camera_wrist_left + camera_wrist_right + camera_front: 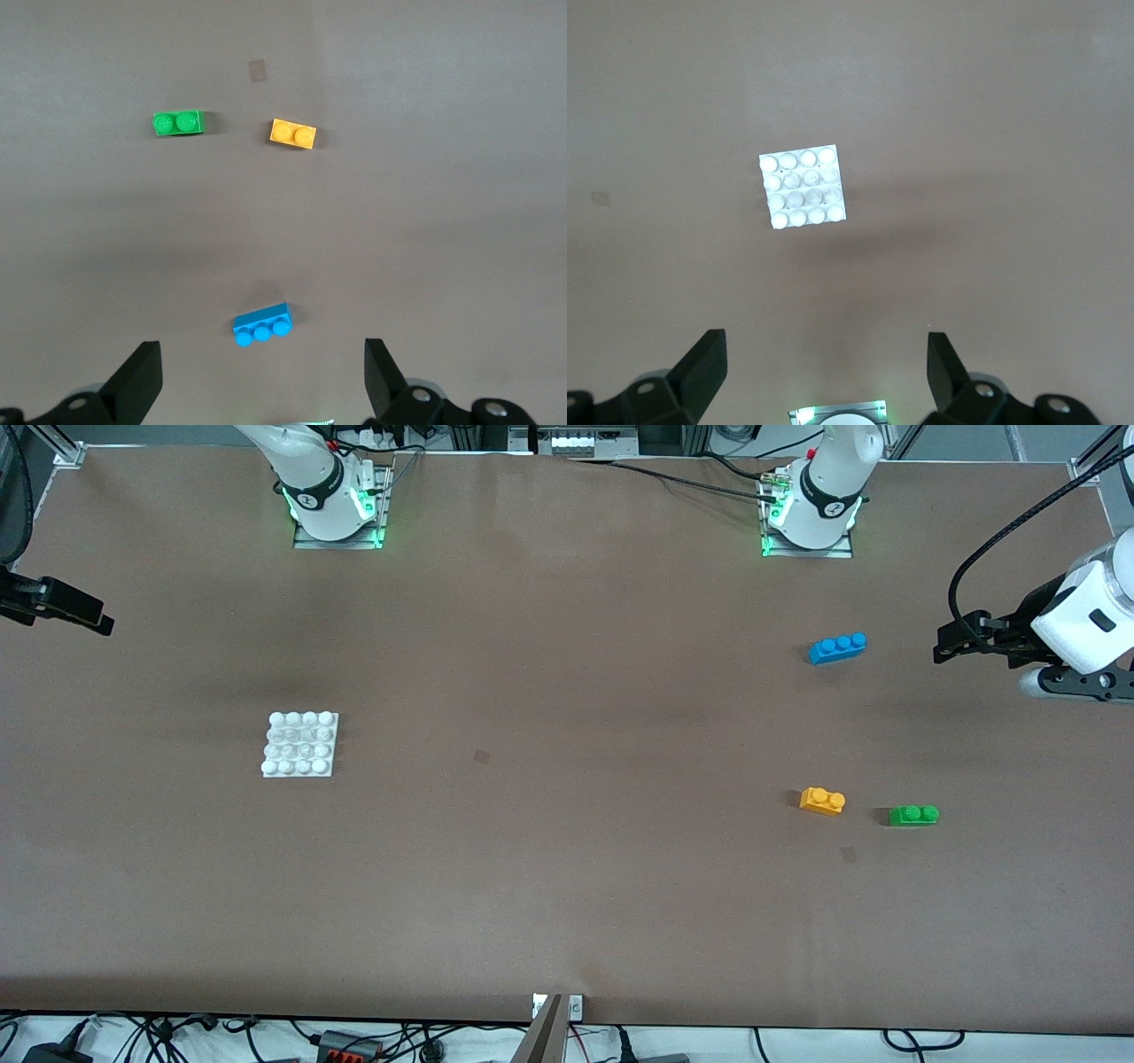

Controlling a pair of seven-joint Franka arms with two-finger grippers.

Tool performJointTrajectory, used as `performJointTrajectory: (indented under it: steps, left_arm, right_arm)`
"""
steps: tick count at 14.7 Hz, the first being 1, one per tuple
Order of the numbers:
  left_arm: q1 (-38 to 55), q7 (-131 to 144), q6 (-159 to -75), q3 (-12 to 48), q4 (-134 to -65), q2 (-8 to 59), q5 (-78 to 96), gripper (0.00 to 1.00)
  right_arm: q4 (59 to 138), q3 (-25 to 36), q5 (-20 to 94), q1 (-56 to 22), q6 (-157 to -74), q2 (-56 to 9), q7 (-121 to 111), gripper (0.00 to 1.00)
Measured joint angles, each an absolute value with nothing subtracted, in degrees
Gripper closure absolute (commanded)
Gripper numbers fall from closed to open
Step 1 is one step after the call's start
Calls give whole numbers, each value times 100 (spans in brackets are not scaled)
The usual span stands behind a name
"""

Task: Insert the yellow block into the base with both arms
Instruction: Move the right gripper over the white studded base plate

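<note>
Brown table covering point(549, 868) carries the white studded base point(300, 745) toward the right arm's end and the yellow block point(822, 801) toward the left arm's end, just beside a green brick point(913, 815); a blue three-stud brick point(837, 647) lies farther from the front camera. Both grippers hang high, the left gripper point(263, 385) over the blue brick and the right gripper point(826, 381) near the base, each with its fingers spread wide and holding nothing.

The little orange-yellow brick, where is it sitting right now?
The small orange-yellow plastic two-stud brick lies on the brown table toward the left arm's end, right beside the green two-stud brick and nearer the front camera than the longer blue three-stud brick.
</note>
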State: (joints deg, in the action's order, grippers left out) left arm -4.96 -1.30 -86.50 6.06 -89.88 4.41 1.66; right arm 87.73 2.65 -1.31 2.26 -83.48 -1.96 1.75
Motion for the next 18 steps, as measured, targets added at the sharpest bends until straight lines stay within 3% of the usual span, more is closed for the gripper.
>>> performJointTrajectory:
  steps: [10, 14, 18]
  left_arm:
    - [-496, -130, -8650, 605, -8988, 441, 166, 0]
    - [-496, -130, -8650, 603, -8988, 442, 166, 0]
    - [-496, -130, -8650, 601, -8988, 443, 166, 0]
  right_arm:
    - [8774, 265, -131, 226, -8302, -218, 182, 0]
    - [8786, 262, -131, 206, -7507, -596, 217, 0]
    - [8732, 265, -133, 206, -7442, -801, 236, 0]
